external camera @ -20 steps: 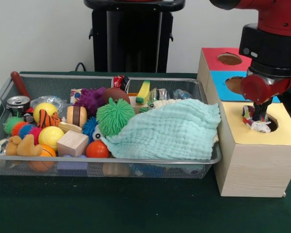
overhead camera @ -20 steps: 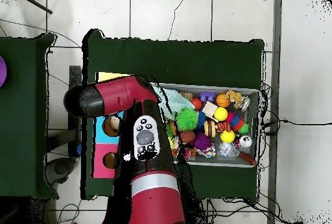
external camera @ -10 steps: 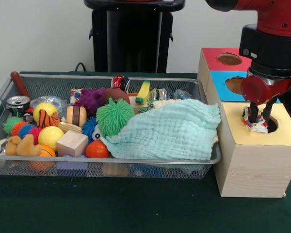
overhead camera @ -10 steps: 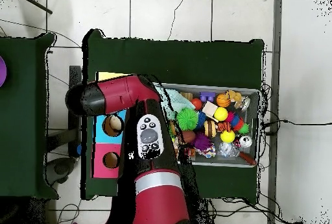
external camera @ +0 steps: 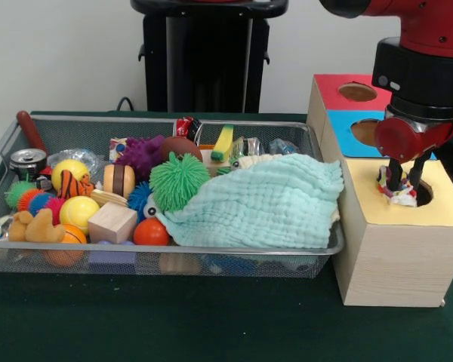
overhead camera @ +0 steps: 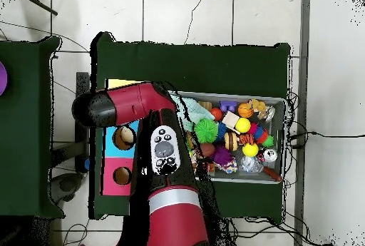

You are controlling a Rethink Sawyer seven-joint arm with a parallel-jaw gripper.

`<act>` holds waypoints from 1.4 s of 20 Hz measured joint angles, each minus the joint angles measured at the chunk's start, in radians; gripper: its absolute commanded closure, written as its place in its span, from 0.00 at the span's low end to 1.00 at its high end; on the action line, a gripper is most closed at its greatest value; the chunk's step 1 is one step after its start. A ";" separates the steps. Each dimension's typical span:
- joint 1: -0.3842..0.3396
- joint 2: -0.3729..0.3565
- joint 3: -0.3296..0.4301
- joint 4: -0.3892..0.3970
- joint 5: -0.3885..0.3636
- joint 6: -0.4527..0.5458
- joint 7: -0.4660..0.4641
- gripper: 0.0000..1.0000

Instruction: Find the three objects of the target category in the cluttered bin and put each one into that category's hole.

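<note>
My gripper (external camera: 405, 184) hangs over the hole in the yellow top (external camera: 438, 207) of the wooden sorting box. Its two dark fingers (external camera: 393, 178) stand apart, so it is open. A crumpled white and red wrapper (external camera: 401, 198) lies in the mouth of that hole, just below the fingertips and not clamped. Behind it are the blue section's hole (external camera: 366, 132) and the red section's hole (external camera: 357, 91). In the overhead view the red arm (overhead camera: 128, 105) covers the yellow section and hides the gripper.
A wire mesh bin (external camera: 211, 250) left of the box holds a pale green cloth (external camera: 264, 200), a green spiky ball (external camera: 177, 179), a wooden block (external camera: 113, 221), yellow balls, a purple toy and a can (external camera: 28, 161). The overhead view shows the bin's rim (overhead camera: 286, 143).
One second ago the fingers were shut on the crumpled wrapper; they have since opened and the wrapper has stayed in the mouth of the yellow hole. The arm has barely moved.
</note>
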 measured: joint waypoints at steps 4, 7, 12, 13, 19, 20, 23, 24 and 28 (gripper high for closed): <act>0.000 -0.003 0.000 0.001 0.000 0.007 0.000 0.00; 0.000 -0.007 0.000 0.001 0.000 0.016 0.000 0.00; 0.000 -0.023 0.001 0.002 0.007 0.055 0.000 0.00; 0.000 -0.025 0.002 0.002 0.008 0.059 0.000 0.00; 0.000 -0.031 0.003 0.002 0.009 0.071 0.000 1.00; 0.000 -0.031 0.003 0.002 0.009 0.071 0.000 1.00; -0.002 -0.043 0.003 0.001 0.009 0.071 0.000 1.00; -0.002 -0.048 0.003 0.001 0.010 0.071 0.000 1.00; -0.010 -0.075 0.004 0.001 0.010 0.071 0.000 1.00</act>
